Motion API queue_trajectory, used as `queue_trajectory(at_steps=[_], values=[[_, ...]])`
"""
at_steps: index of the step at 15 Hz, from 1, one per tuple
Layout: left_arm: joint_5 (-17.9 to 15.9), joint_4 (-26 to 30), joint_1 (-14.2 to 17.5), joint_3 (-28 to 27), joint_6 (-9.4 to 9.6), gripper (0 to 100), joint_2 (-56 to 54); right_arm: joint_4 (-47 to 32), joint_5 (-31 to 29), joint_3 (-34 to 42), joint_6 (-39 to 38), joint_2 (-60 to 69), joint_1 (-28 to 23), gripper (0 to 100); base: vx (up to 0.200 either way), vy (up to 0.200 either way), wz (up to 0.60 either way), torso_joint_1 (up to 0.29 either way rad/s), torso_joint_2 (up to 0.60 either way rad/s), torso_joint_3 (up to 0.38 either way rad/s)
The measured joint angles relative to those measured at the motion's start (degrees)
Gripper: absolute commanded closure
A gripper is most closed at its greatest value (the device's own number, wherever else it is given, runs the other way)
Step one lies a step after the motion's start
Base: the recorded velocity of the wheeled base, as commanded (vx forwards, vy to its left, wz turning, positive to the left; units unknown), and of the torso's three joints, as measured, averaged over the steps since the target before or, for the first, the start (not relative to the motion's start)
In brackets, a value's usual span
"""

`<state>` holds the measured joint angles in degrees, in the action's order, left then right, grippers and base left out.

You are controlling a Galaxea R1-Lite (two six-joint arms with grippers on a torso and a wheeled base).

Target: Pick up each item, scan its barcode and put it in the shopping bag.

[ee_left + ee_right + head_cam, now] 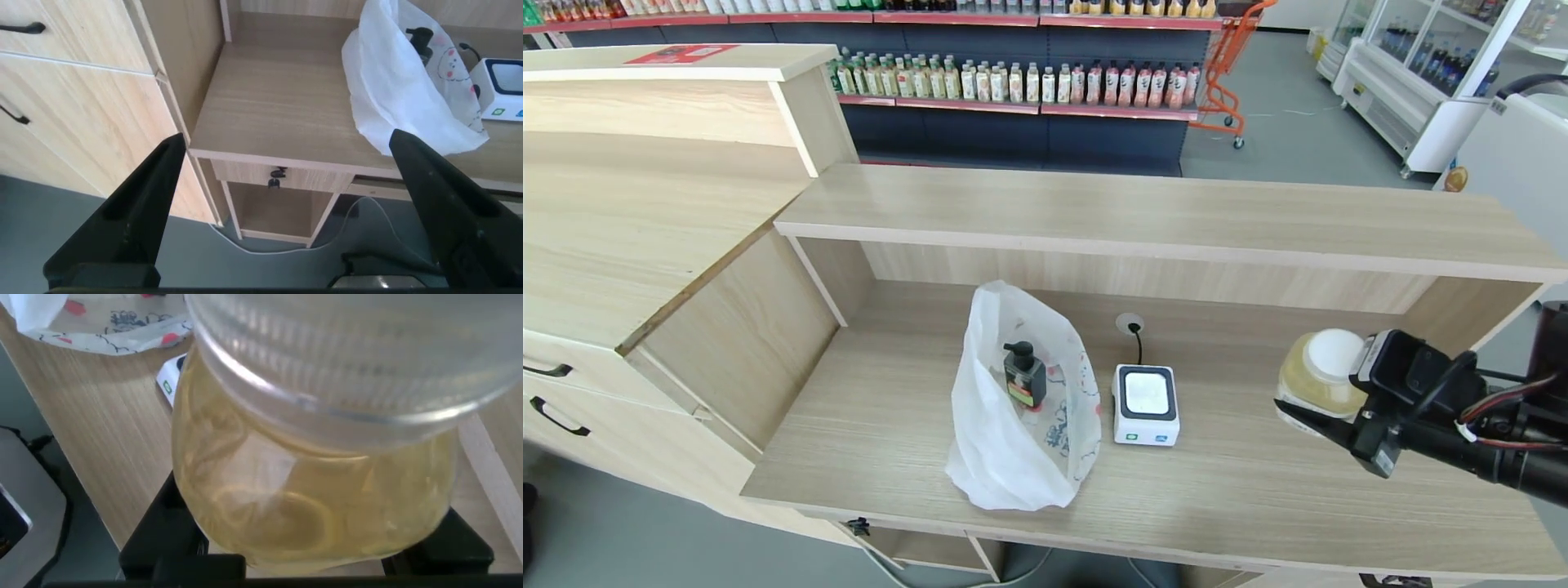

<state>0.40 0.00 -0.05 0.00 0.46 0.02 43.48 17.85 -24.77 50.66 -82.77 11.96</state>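
Two dark fingers (139, 220) of my left jaws stand spread wide with nothing between them, out in front of the tabletop (1258, 490) near its left corner and beside a wooden cabinet (572, 384) with black drawer handles. Moving right, the white shopping bag (1013, 433) stands open on the tabletop, printed with small red and dark figures, and a dark pump bottle (1024, 376) sits upright inside it. Just beside the bag, on its right and apart from it, I see the white scanner (1146, 404) lying flat with its pale window facing up; a black cable (1137, 339) runs from its back edge to a round hole in the tabletop. Farther right, well apart from the scanner, my right jaws are clenched on a jar (1323, 371) of clear yellowish contents with a pale lid. From the right wrist camera the jar (319, 490) sits between two black fingers (163, 547), with the wood grain and a corner of the scanner (169, 380) beyond it.
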Motion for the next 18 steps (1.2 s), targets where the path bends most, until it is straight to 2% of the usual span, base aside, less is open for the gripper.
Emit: queue_trajectory(at_steps=[5,9,16,18], values=[[0.0,0.0,0.0,0.0,-0.02,0,0.0,6.8,6.0,-0.3,-0.2,-6.9,-0.1,100,0.200,0.000,0.00,0.003,0.00,0.003],[0.0,0.0,0.0,0.0,-0.26,0,0.0,11.1,8.3,-0.1,-0.2,-12.4,0.0,100,0.000,0.000,0.00,0.000,0.00,0.000],[0.0,0.0,0.0,0.0,-0.28,0,0.0,29.9,18.7,2.0,-0.6,-25.5,0.1,100,0.000,0.000,0.00,0.000,0.00,0.000],[0.0,0.0,0.0,0.0,-0.28,0,0.0,33.2,19.5,2.1,-0.4,-28.2,0.0,100,0.000,0.000,0.00,0.000,0.00,0.000]])
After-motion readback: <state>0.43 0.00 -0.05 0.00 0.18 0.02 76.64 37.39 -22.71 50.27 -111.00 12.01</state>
